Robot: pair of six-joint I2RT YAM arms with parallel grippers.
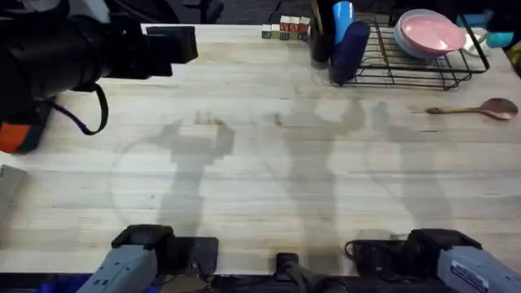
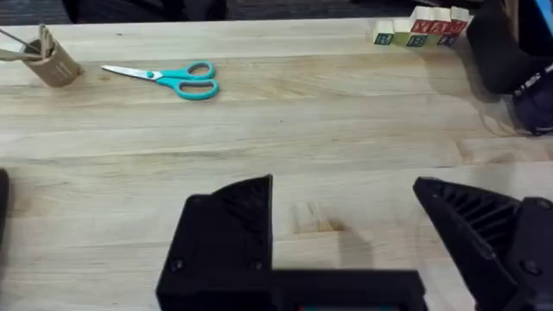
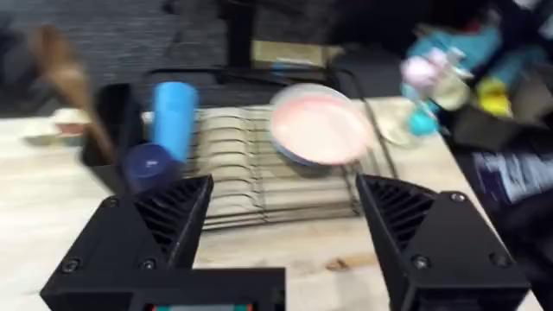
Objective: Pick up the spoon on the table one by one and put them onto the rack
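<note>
Arm bases sit at the near edge of the table (image 1: 244,203); left gripper (image 2: 346,225) jaws wide apart, nothing between them, bare planks under it; right gripper (image 3: 281,225) likewise spread wide and empty, facing the rack (image 3: 259,186). Wooden spoon (image 1: 480,108) lies flat on the tabletop at far right, just in front of the black wire rack (image 1: 407,69), bowl pointing right; rack holds a pink plate (image 1: 429,34) and a blue cup (image 1: 348,49); teal scissors (image 2: 168,79) and letter blocks (image 2: 419,30) lie farther back.

Beyond the table's far edge lies a dark grey floor (image 3: 130,34). Soft shadows fall across the pale wood. Colourful clutter (image 3: 471,65) sits blurred behind.
</note>
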